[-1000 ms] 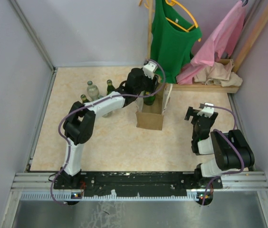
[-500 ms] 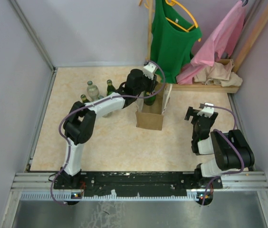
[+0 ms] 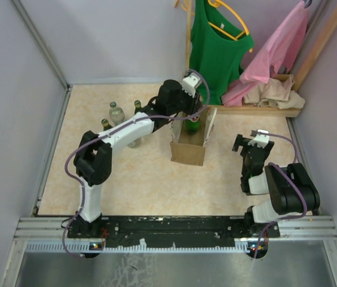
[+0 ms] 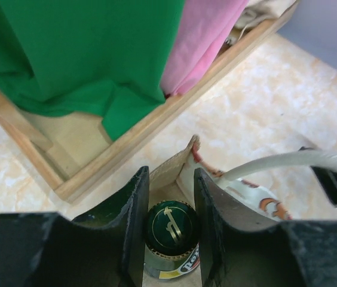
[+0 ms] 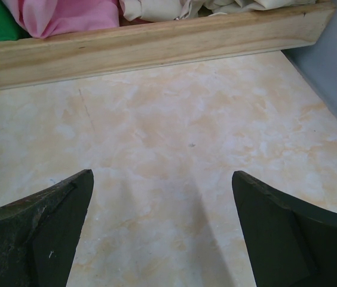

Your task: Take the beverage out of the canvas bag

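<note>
Overhead, left end effector [image 3: 189, 115]: lowered into the open mouth of the canvas bag [image 3: 187, 150], clamped on the neck of the green beverage bottle [image 3: 190, 125], which stands upright inside the bag.
Overhead, right end effector [image 3: 249, 141]: well apart from the bag to its right, low over the bench [image 3: 144, 179], holding nothing.
Left wrist, fingers [image 4: 136, 203]: closed in from both sides on the bottle just under its green cap [image 4: 170, 223]; bag rim just beyond them, white handle [image 4: 276, 161] arching to the right.
Right wrist, right end effector: both fingers spread wide apart over bare bench, touching nothing; wooden frame [image 5: 156, 42] across the far side.
</note>
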